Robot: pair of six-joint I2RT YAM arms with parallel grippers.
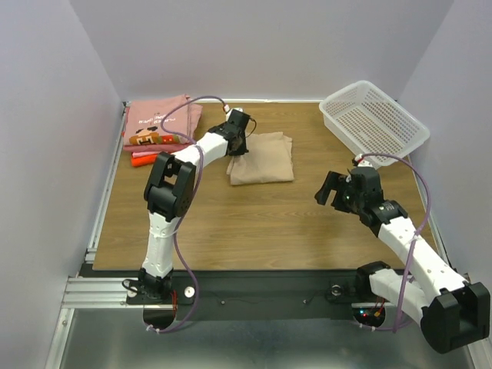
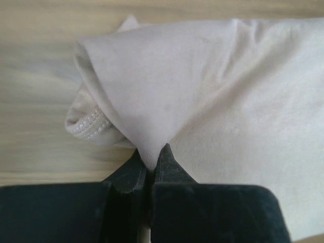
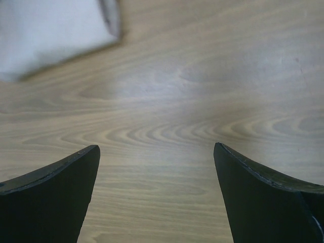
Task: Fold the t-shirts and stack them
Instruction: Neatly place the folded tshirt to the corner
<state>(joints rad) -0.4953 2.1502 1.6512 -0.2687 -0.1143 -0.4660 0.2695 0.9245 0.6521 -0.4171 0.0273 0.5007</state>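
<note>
Near the far edge of the counter [image 1: 254, 223] lies the folded tan t-shirt [image 1: 263, 159], pink t-shirts [image 1: 157, 123] stacked in the far left corner. The left tool [image 1: 235, 143], clamped on a thin pinch at its left edge, could slip or peel the fold open. That arm reaches forward, elbow raised; the right tool [image 1: 332, 189] hangs open, empty.

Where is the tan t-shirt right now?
In the top view, the folded tan t-shirt lies on the far middle of the table, right of the pink t-shirt stack; the left fingers pinch its left side.
</note>
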